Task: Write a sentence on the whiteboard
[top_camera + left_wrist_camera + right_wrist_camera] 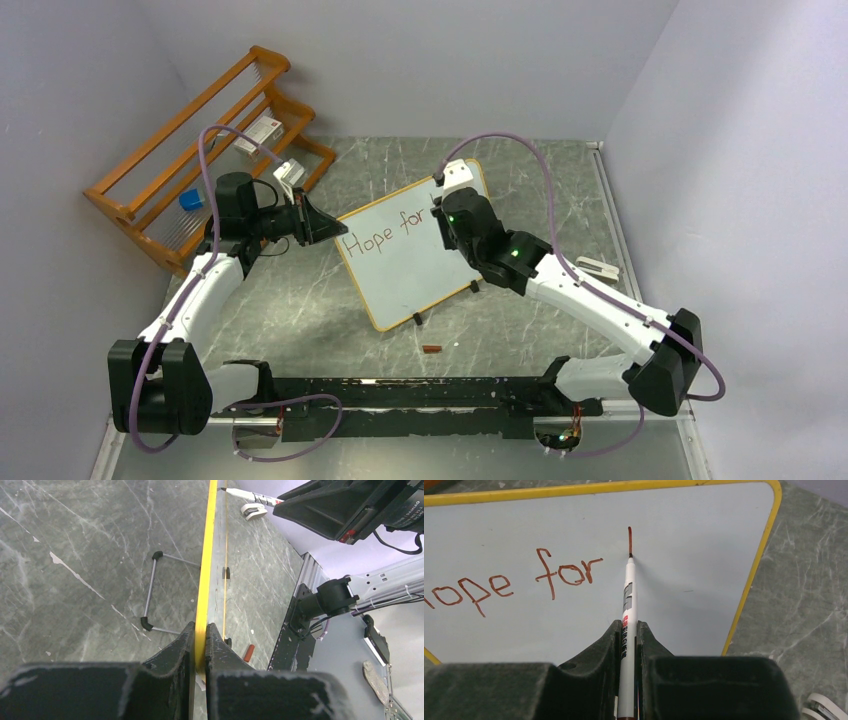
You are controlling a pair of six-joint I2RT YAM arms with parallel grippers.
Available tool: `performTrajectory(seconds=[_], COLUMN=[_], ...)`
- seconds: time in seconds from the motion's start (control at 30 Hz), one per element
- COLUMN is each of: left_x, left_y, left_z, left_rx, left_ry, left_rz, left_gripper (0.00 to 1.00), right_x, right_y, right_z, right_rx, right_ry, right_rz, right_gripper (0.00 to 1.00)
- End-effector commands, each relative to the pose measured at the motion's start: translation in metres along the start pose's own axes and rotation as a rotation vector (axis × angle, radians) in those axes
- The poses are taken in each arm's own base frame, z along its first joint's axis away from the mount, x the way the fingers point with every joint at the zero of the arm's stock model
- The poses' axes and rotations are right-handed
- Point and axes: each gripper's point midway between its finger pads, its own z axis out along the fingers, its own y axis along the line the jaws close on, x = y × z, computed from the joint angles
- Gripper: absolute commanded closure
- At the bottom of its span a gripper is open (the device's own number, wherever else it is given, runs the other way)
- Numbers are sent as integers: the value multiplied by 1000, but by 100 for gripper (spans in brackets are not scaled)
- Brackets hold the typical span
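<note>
The whiteboard (400,275) stands tilted on the table, with "Hope for" (385,238) written on it in thin red-brown letters. My left gripper (333,228) is shut on the board's left rim; in the left wrist view the yellow-looking rim (207,555) runs straight between the shut fingers (200,630). My right gripper (627,627) is shut on a white marker (628,592). The marker's tip touches the board (694,545) at the foot of a short vertical stroke (629,540), just right of "for" (566,572).
A wooden rack (200,150) with a blue item (191,200) and small boxes stands at the back left. A red marker cap (431,349) lies in front of the board. A white object (597,267) lies to the right. The board's wire stand (150,595) sits behind it.
</note>
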Motion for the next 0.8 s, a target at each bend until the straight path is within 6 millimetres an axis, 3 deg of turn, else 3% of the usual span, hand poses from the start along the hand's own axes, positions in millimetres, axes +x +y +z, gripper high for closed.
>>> performTrajectory(seconds=[0.0, 0.4, 0.77], left_x=[28, 27, 27], left_y=[16, 16, 17], left_z=[5, 4, 5], left_rx=[-53, -53, -54], left_ry=[70, 69, 69], left_rz=[-46, -44, -44], left_gripper=[95, 95, 95], right_x=[16, 25, 4], right_y=[-2, -4, -14], right_z=[-4, -9, -17], right_rx=[-8, -15, 15], right_ry=[49, 77, -14], right_rz=[3, 7, 40], right_gripper=[100, 100, 100])
